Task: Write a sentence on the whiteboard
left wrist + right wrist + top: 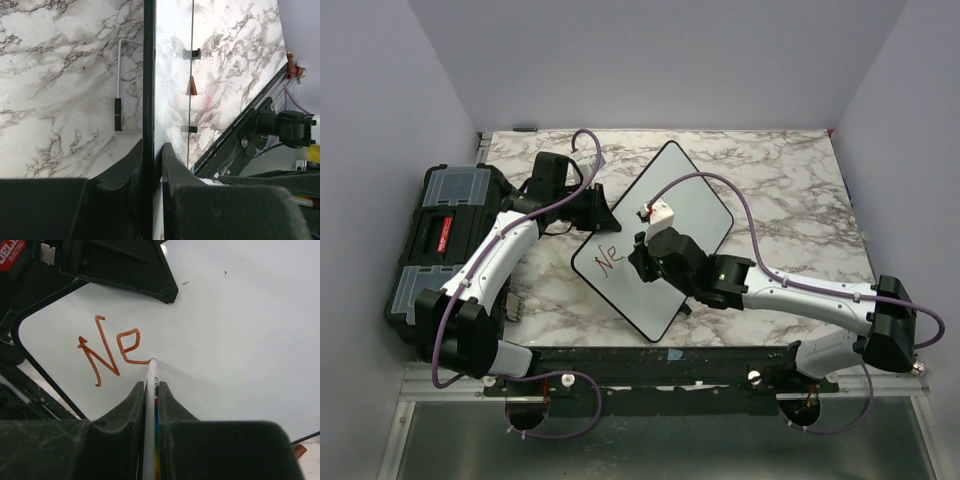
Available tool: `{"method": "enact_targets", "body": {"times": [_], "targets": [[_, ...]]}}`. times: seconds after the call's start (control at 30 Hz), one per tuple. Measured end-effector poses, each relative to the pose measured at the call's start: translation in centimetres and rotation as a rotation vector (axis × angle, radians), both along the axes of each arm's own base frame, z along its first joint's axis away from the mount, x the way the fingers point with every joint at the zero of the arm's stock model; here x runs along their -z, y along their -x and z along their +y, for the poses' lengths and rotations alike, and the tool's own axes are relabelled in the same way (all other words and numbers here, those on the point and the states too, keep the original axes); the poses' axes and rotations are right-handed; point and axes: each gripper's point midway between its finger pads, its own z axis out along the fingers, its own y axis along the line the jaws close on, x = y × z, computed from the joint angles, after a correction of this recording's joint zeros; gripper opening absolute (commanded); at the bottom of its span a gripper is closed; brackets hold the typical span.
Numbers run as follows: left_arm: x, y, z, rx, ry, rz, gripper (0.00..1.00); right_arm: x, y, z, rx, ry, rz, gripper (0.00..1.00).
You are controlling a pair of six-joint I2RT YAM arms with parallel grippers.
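The large white rectangular whiteboard with a thin black frame (pixel 670 190) lies askew on the marbled desk (pixel 790 180), its long axis running from near left to far right. The left tool (pixel 152 147) is clamped on the board's far-left long edge, one finger on each side of the frame. The right tool (pixel 151 386) is closed on a slim white marker with a rainbow stripe (pixel 150 410). The marker lies straight out between the fingers, and its tip touches the board at the tail of the "e".

The red handwritten sentence (pixel 112 347) so far reads "Ne" and sits by the board's near-left corner, just left of the marker tip in the right wrist view. The next letter seems to belong on the bare white surface to the right of the tip. That means the right arm would travel along the board's long axis, towards the far right, away from the left tool's grip.
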Motion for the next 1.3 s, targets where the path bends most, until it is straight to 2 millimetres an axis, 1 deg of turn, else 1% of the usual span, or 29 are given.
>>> {"method": "enact_targets", "body": {"times": [0.13,0.3,0.37,0.5,0.6,0.8,1.03,1.3], "targets": [[0.0,0.1,-0.1,0.003,0.0,-0.001,0.0,-0.1,-0.3,-0.4,0.017,0.028,-0.011,0.01],[-0.1,0.0,-0.2,0.005,0.001,-0.004,0.0,-0.3,-0.3,-0.8,0.014,0.048,-0.022,0.01],[-0.1,0.1,-0.3,0.007,0.002,-0.005,0.0,-1.1,-0.2,-1.1,0.012,0.032,-0.033,0.01],[-0.2,0.1,-0.3,0.008,0.001,-0.007,0.0,-3.4,-0.2,-1.6,0.015,-0.019,-0.067,0.01],[-0.2,0.1,-0.3,0.008,0.001,-0.007,0.0,-4.1,-0.3,-1.6,0.015,-0.032,-0.088,0.01],[-0.2,0.1,-0.3,0.008,0.0,-0.008,0.0,-3.7,-0.8,-1.8,0.014,-0.013,-0.092,0.01],[-0.2,0.1,-0.3,0.007,0.0,-0.008,0.0,-4.0,-1.9,-1.7,0.005,-0.043,-0.087,0.01],[-0.2,0.1,-0.3,0.007,0.0,-0.008,0.0,-2.7,-2.2,-0.9,-0.047,-0.041,-0.042,0.01]]}}
